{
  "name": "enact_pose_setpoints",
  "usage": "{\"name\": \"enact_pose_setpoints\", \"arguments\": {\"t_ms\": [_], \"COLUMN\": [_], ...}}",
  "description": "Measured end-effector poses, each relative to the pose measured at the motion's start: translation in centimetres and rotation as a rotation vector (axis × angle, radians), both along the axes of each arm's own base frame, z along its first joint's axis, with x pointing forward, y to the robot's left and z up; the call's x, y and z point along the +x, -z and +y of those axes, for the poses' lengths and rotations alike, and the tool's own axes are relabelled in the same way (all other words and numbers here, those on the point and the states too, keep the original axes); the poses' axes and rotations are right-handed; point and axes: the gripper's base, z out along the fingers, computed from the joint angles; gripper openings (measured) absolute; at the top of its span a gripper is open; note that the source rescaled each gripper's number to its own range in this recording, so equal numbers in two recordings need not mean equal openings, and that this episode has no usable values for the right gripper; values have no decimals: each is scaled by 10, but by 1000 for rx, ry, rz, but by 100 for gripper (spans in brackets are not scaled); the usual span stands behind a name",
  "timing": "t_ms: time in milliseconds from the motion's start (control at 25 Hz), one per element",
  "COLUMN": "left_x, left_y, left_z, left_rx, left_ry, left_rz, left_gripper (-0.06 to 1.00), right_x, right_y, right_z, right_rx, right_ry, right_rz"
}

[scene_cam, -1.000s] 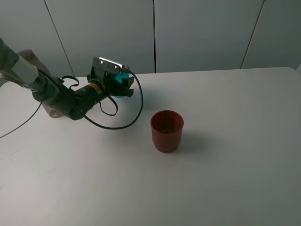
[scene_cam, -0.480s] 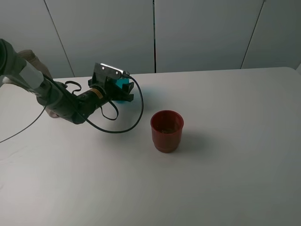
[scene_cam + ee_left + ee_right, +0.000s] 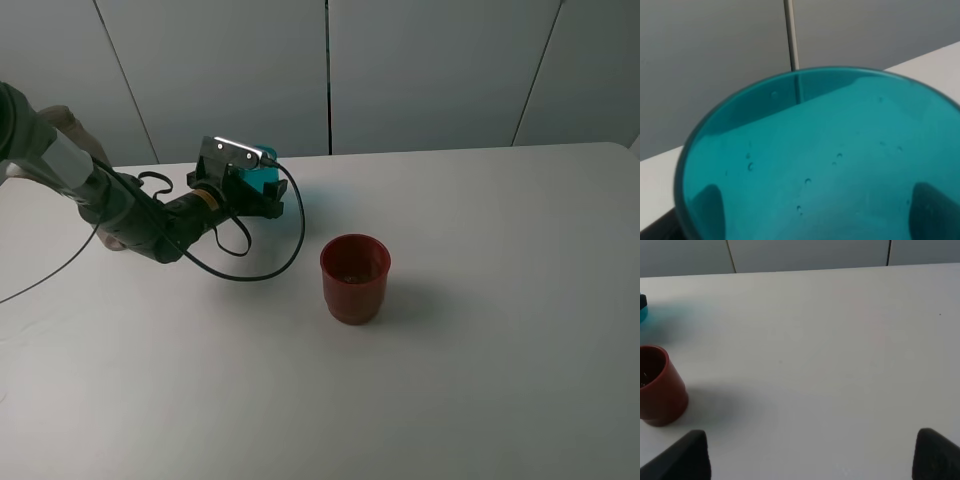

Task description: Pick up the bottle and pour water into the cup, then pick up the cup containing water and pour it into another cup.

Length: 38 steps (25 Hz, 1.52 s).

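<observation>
Progress looks late: the cup (image 3: pixel 262 182) stands near the counter's (image 3: pixel 480 330) far-left edge, apparently empty, droplets clinging inside; another cup (image 3: pixel 354 278) sits mid-counter, so pouring seems done. The left gripper's (image 3: pixel 255 186) jaws flank the cup, but they are wide open, not gripping it. Right gripper (image 3: pixel 810 452): jaws spread, empty.
</observation>
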Motion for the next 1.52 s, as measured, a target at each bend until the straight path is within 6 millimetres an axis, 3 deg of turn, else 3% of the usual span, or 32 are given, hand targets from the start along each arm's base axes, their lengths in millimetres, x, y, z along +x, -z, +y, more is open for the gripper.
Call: {"name": "enact_pose_setpoints", "arguments": {"t_ms": [160, 480, 1000, 1200, 1520], "left_x": [1, 3, -27, -38, -64], "left_y": [-10, -49, -101, -133, -203], "left_z": [0, 0, 11, 15, 27], "left_rx": [12, 26, 28, 47, 103], "left_ry": [-2, -8, -5, 0, -3], "left_rz": [18, 25, -19, -23, -6], "left_gripper": [97, 97, 97, 98, 98], "right_x": [0, 0, 0, 0, 0], "right_y": [0, 0, 0, 0, 0], "right_z": [0, 0, 0, 0, 0], "right_rx": [0, 0, 0, 0, 0], "right_ry": [0, 0, 0, 0, 0], "right_rz": [0, 0, 0, 0, 0]}}
